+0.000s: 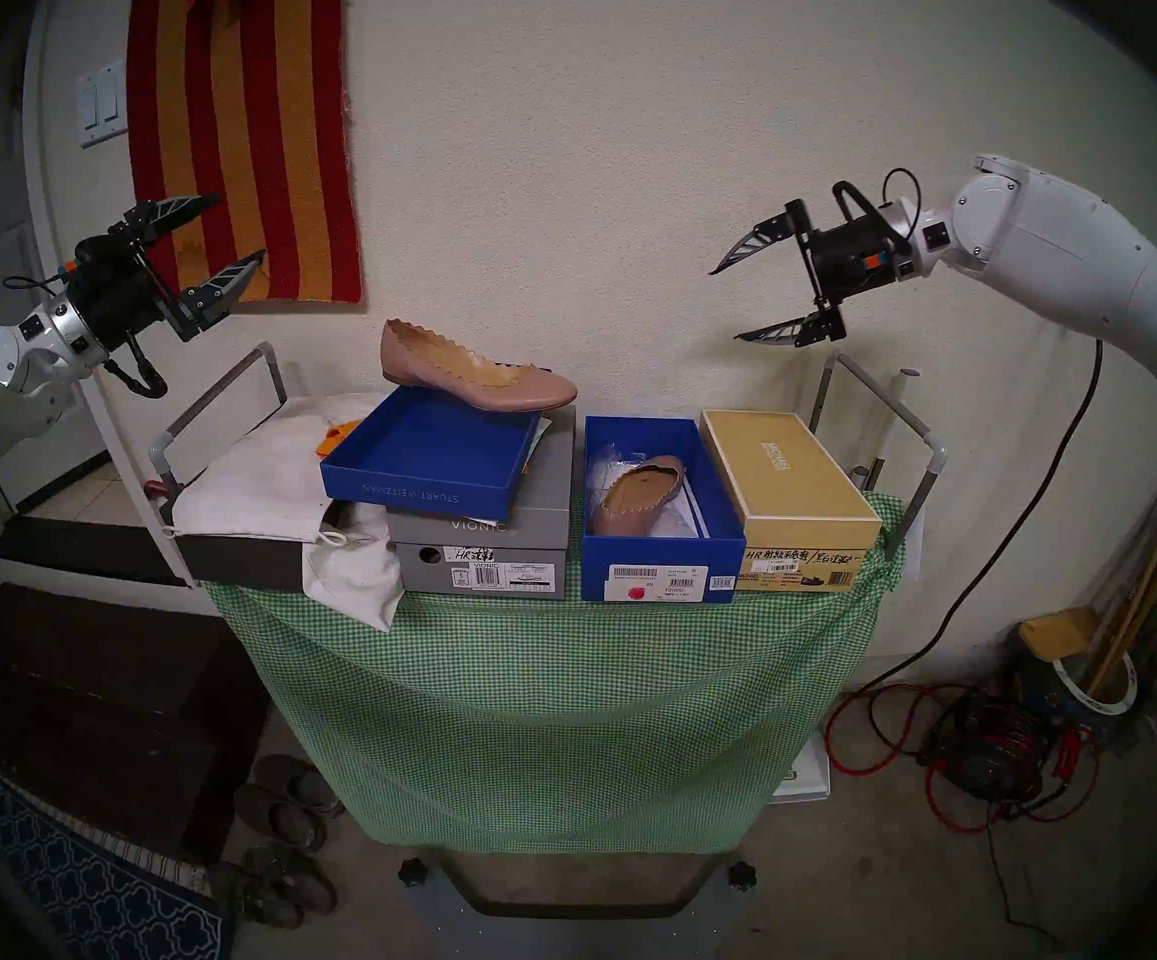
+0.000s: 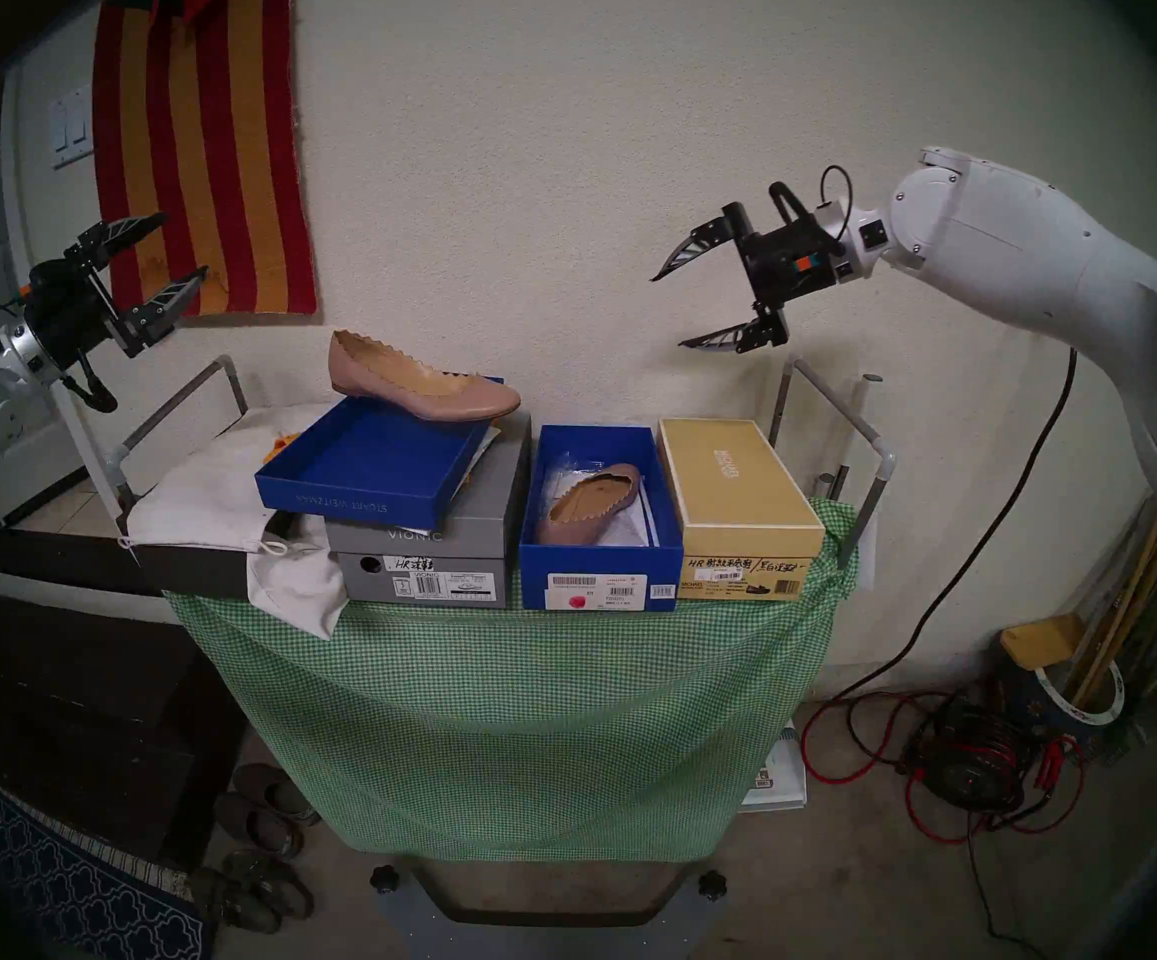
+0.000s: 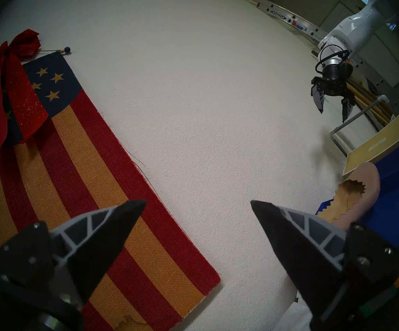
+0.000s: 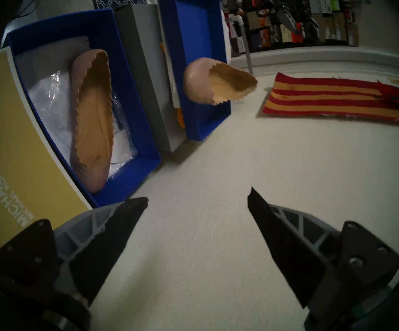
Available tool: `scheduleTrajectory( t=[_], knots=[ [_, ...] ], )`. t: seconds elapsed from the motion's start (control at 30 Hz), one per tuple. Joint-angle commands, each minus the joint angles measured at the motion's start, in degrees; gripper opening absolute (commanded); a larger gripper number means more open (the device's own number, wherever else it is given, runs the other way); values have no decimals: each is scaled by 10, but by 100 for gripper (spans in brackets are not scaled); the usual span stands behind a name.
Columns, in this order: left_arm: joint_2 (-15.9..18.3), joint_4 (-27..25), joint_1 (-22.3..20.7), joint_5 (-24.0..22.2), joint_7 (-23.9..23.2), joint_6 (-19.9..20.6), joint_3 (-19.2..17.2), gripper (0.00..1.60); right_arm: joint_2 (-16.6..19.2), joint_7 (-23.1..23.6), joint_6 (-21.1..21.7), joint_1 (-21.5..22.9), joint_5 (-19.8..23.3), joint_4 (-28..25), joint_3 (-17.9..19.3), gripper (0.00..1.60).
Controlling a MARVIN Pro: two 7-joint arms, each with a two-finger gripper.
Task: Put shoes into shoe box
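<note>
One dusty-pink flat shoe (image 1: 479, 373) (image 2: 423, 383) (image 3: 361, 194) (image 4: 208, 82) rests across the back rim of a shallow blue tray (image 1: 423, 467), toe pointing right. The other shoe (image 1: 638, 498) (image 2: 586, 505) (image 4: 91, 122) lies inside the deep blue shoe box (image 1: 666, 557) (image 2: 596, 557) (image 4: 127, 84) on white wrapping. My left gripper (image 1: 241, 227) (image 2: 186, 243) (image 3: 198, 202) hangs open and empty, high at the left by the wall. My right gripper (image 1: 724, 305) (image 2: 666, 311) (image 4: 198, 196) is open and empty, up above the tan box, right of the shoe box.
The tray sits on a grey Vionic box (image 1: 486, 557). A tan box (image 1: 783, 474) stands right of the shoe box. A white cloth bag (image 1: 250, 480) covers a dark box at left. Grey rails (image 1: 873, 397) rise at the cart's sides. A striped flag (image 1: 243, 141) hangs on the wall.
</note>
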Motion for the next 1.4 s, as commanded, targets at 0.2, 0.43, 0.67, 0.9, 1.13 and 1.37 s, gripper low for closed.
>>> scheduleTrajectory(
  t=[0.2,0.43,0.67,0.9,1.13,1.37],
  knots=[
    [-1,0,-1,0,0,0,-1,160,99,-35,1,34,13,57,14,160],
    [-1,0,-1,0,0,0,-1,160,146,-56,1,54,18,95,33,160],
    [-1,0,-1,0,0,0,-1,160,194,-80,1,67,30,121,53,160],
    [-1,0,-1,0,0,0,-1,160,230,-104,1,67,47,134,73,160],
    [-1,0,-1,0,0,0,-1,160,286,-122,1,39,66,92,79,160],
    [-1,0,-1,1,0,0,-1,160,315,-133,1,10,84,34,74,160]
  ],
)
